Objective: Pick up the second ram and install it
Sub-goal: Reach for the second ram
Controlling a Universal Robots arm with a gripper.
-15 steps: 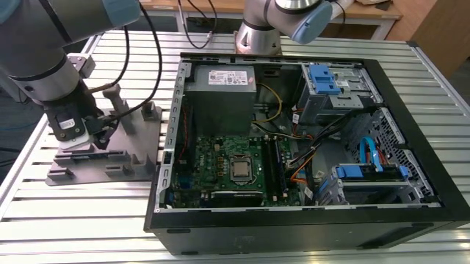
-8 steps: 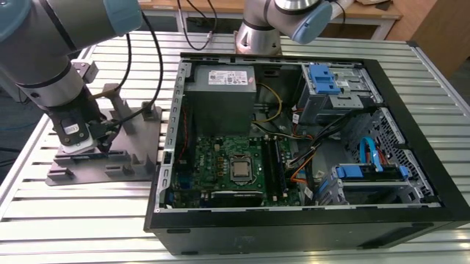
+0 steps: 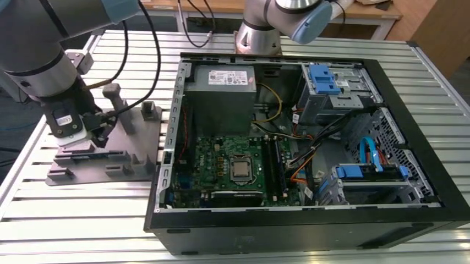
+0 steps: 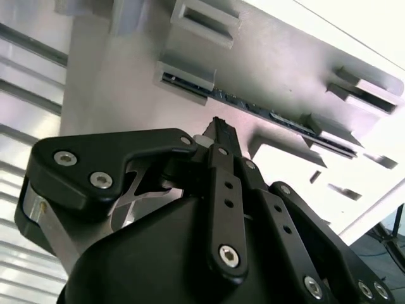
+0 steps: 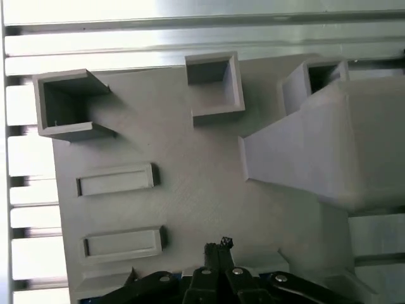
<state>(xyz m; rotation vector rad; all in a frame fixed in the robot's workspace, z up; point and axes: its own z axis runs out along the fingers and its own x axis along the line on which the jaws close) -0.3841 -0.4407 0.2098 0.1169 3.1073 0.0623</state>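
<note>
At the exterior view's left you have the arm hanging low over the grey tray, which sits on the slatted table. In the second wrist view your gripper has its tips pressed together with nothing between them. It is poised just above the tray, close to the second ram. That ram lies on edge in its holder on the tray, a dark strip running between two grey brackets, and the gripper is not holding it. Further right in the exterior view you see the open computer case beside the tray. The green motherboard lies inside, its long black slots just right of the processor socket
</note>
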